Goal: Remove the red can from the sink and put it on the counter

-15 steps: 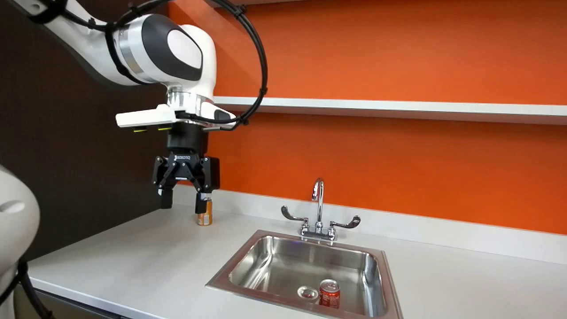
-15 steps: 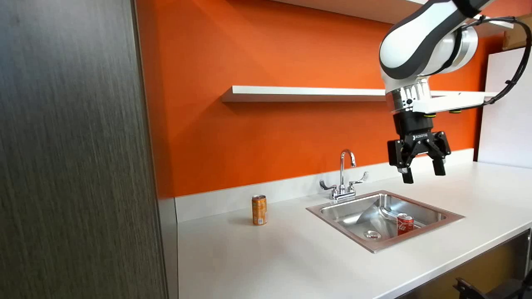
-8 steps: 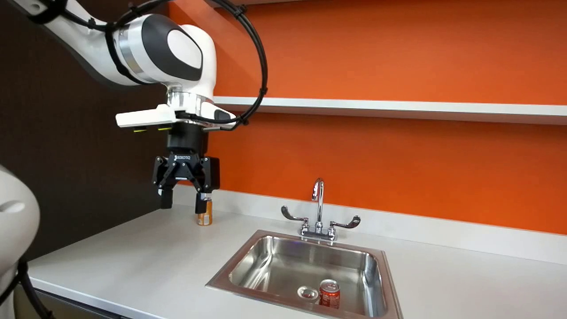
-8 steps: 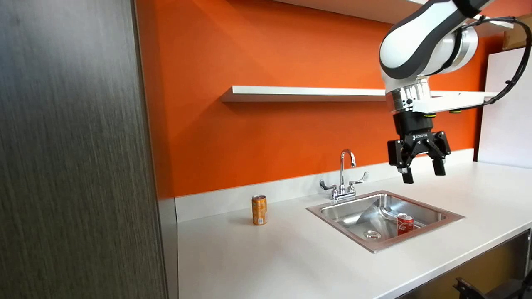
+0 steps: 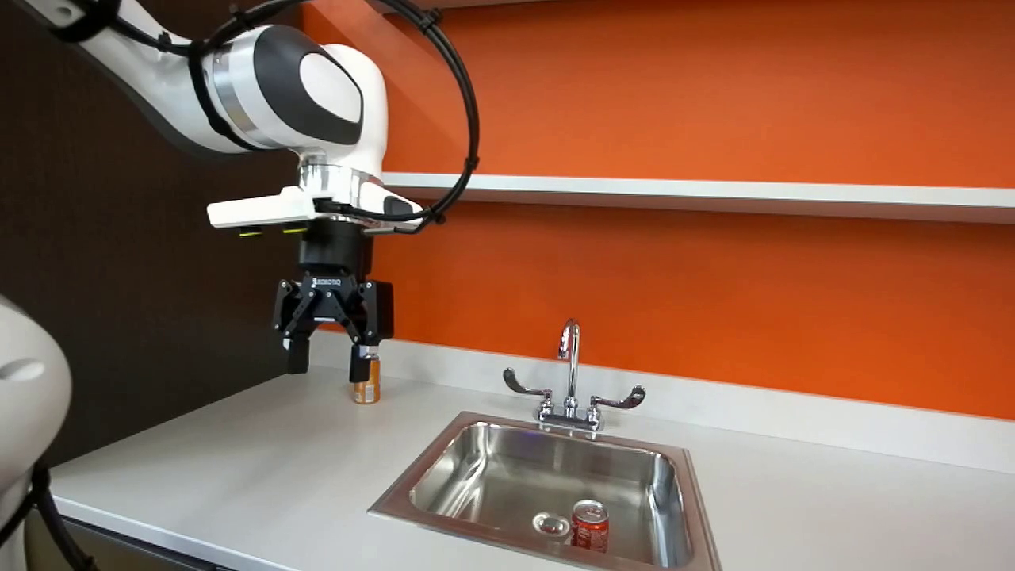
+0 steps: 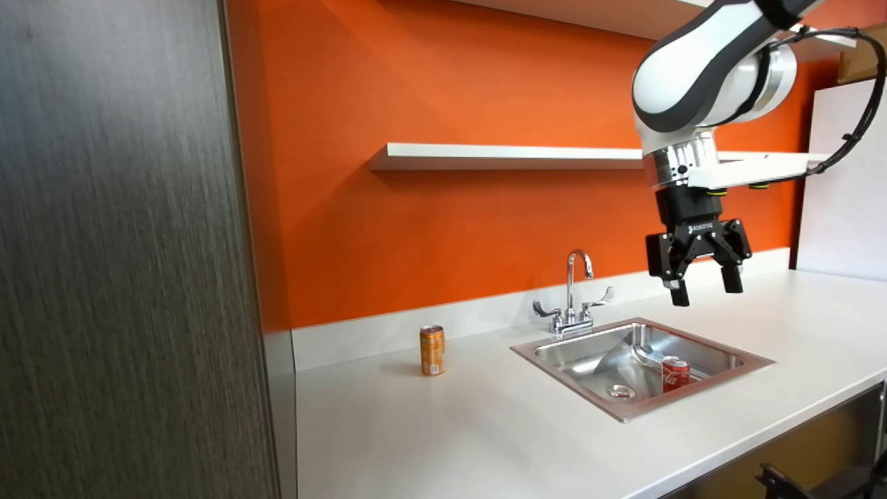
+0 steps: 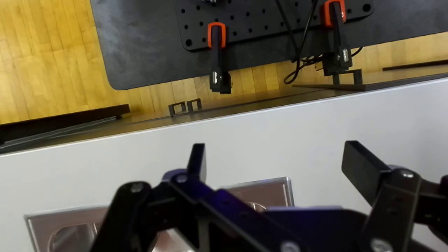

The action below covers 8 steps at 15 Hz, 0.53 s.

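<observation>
"So, nearest things first: which step is in hand?"

"The approach, by the look of it; the grasp is not yet made. Your gripper (image 5: 329,368) hangs above the counter (image 5: 262,476), its fingers (image 7: 364,171) spread wide with nothing between them."

"Over the sink (image 5: 555,454), or beside it?"

"Hard to say: in the wrist view your gripper's own body hides much of the sink. Likely you'll need to centre over the red can (image 5: 590,526), then come straight down."

"And how does it sit?"

"Down in the sink, near the drain (image 5: 550,523), well apart from your fingers. It stands upright, long axis vertical, silvery top facing up, so a top-down grip with one finger either side should suit it."

"Farther off?"

"The orange can (image 6: 432,351), upright on the counter and well apart from the sink. Leave that one alone."
</observation>
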Tool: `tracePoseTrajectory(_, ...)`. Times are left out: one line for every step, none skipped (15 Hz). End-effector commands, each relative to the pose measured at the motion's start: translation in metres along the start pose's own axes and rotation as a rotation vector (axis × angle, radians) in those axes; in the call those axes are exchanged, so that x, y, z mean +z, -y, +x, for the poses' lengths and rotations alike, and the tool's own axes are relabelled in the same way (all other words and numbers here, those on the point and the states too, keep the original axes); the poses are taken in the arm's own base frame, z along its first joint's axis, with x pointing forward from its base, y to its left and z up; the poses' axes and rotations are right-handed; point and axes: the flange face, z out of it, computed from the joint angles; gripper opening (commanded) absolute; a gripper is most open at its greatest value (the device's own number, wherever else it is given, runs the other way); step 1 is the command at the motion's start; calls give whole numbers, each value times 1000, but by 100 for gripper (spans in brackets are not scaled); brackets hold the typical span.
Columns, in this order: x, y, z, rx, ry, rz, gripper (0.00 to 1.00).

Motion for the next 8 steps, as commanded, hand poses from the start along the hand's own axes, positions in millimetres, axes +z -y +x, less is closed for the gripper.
tracePoseTrajectory(0,0,9,-5,-24,13,100)
tracePoseTrajectory(3,-3,18,-13,-49,23,100)
tracePoseTrajectory(6,-5,25,-15,-68,27,100)
tracePoseTrajectory(9,-9,35,-10,-88,31,100)
tracePoseTrajectory(13,-13,45,-8,-107,37,100)
tracePoseTrajectory(18,-17,55,-5,-123,44,100)
tracePoseTrajectory(23,-22,64,3,-135,49,100)
tracePoseTrajectory(29,-27,73,10,-141,52,100)
